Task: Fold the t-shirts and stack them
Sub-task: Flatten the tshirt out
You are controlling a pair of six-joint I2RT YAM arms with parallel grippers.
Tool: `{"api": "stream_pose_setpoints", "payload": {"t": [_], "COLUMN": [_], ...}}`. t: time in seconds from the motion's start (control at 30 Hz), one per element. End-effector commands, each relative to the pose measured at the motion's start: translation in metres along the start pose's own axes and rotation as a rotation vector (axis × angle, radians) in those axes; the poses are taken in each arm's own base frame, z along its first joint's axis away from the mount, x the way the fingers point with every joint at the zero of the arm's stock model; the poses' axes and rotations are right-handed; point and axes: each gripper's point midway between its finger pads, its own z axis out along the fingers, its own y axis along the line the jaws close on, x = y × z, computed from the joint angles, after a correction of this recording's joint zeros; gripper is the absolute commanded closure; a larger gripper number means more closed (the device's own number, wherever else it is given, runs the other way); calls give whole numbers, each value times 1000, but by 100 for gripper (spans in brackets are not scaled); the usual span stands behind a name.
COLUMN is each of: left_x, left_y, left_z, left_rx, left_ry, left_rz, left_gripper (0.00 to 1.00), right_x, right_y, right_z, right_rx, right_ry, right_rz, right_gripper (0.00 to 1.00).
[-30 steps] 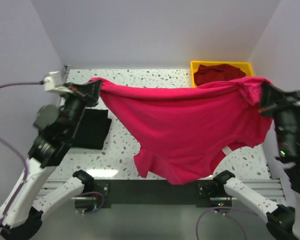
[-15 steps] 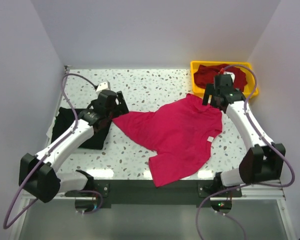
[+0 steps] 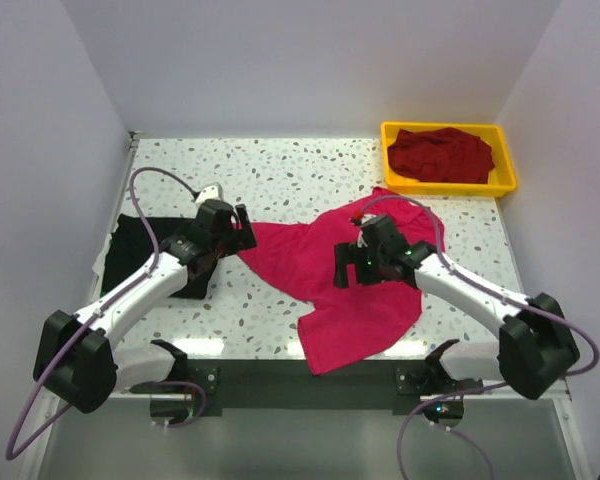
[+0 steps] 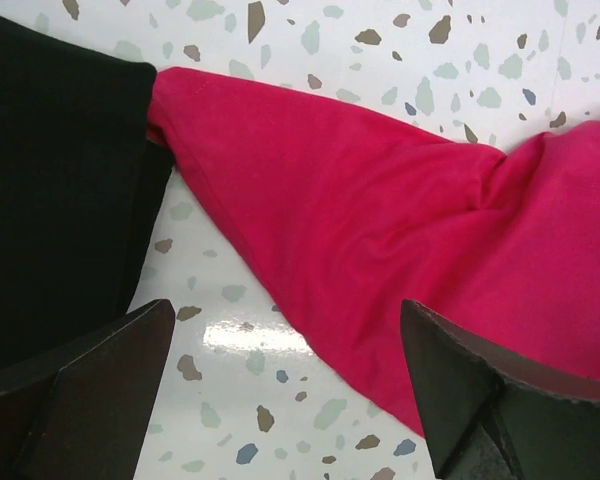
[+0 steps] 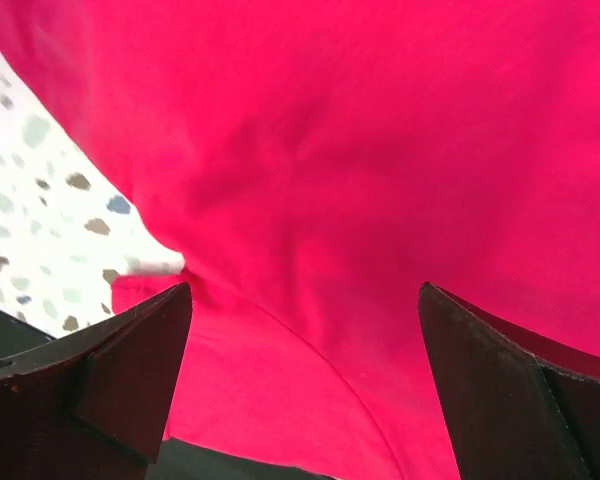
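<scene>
Left wrist view: left gripper (image 4: 288, 315) is hanging with jaws spread wide and gripping nothing. It is above the tapered sleeve end of the bright pink-red fabric t-shirt (image 4: 400, 220), whose tip is touching the folded black fabric t-shirt (image 4: 50, 180). Right gripper (image 5: 305, 290), likewise spread and empty, is hovering over the pink-red cloth's middle. This shirt is lying rumpled on the white speckled table (image 3: 280, 170), its long axis running from far right towards the near edge and its hem reaching that edge. Dark maroon t-shirt (image 3: 442, 153) is sitting in the yellow plastic tray (image 3: 508, 172) at the far right corner. Bare tabletop is showing at far left and far centre.
</scene>
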Motion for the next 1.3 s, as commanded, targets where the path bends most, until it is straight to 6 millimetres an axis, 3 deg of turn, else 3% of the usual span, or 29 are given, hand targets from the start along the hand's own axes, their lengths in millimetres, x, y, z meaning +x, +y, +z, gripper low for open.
{"api": "stream_pose_setpoints", "payload": {"t": [0.0,0.1,0.23,0.47,0.6,0.8,0.9,0.97,1.03,1.17,1.27], "left_x": [-13,-15,-17,-11,-4,15,27,46,57,68,72], "left_y": [-18,-19,-23,-24,-21,-17,-18,-19,-20,-9,-6], "left_z": [0,1,1,3,6,19,23,23,25,35,42], "left_rx": [77,78,95,104,98,77,84,110,129,80,50], "left_ry": [-49,-55,-56,-36,-18,49,89,133,149,164,175], "left_rz": [-50,-51,-43,-39,-33,-11,-24,-24,-37,-42,-41], "left_gripper": [0,0,0,0,0,0,0,0,0,7,21], "right_x": [18,37,40,34,10,-27,-45,-60,-62,-53,-43], "right_y": [21,-8,-47,-123,-167,-209,-209,-197,-182,-161,-134], "right_z": [25,44,56,49,34,13,3,-4,-11,-28,-37], "right_rx": [-85,59,187,343,443,583,588,518,455,445,417], "right_ry": [80,154,178,191,132,63,25,-40,-81,-109,-105], "right_rz": [8,47,131,281,398,455,456,447,440,383,310], "right_gripper": [1,1,1,1,1,1,1,1,1,1,1]}}
